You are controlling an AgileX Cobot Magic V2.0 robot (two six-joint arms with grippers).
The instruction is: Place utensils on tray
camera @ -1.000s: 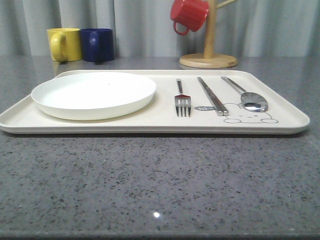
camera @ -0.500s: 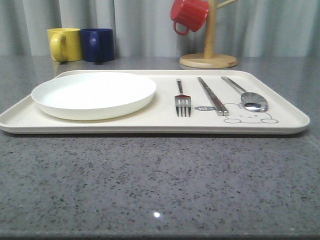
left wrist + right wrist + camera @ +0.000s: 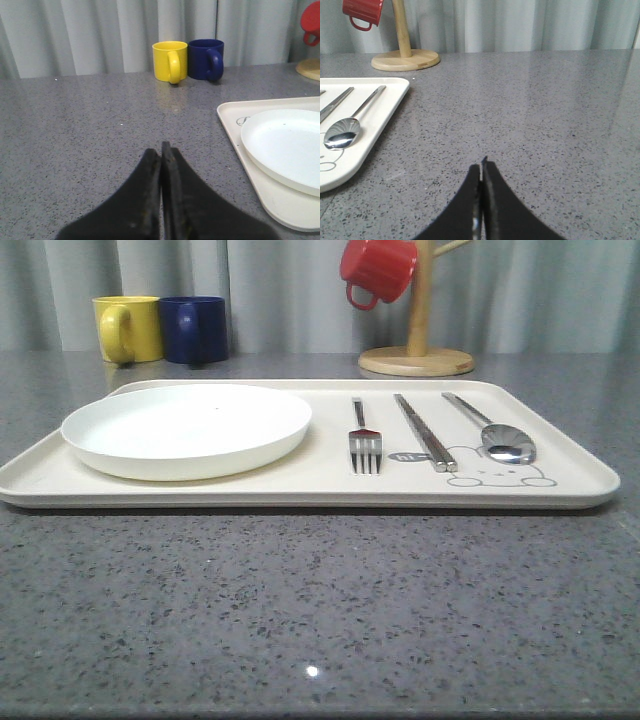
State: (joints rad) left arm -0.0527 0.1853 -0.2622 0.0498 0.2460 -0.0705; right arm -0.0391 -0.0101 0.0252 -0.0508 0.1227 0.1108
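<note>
both sides alike, left fingers [image 3: 161, 152] pressed together, right fingers [image 3: 481, 167] together, holding nothing

A slim silver four-tined fork [image 3: 365, 438], flat paired chopsticks [image 3: 425, 431] and round-bowled spoon [image 3: 495, 432] lie parallel on the large cream rectangular tray [image 3: 330, 492], spoon nearest the right fingers [image 3: 492, 200].

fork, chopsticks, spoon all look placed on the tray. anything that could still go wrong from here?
Little, I think. The spoon lies nearest the tray edge on the right gripper side, so a low sweep of that arm could knock it. The plate sits close to the tray rim beside the left gripper; a careless pass might nudge it. Both grippers are shut and hold nothing.
</note>
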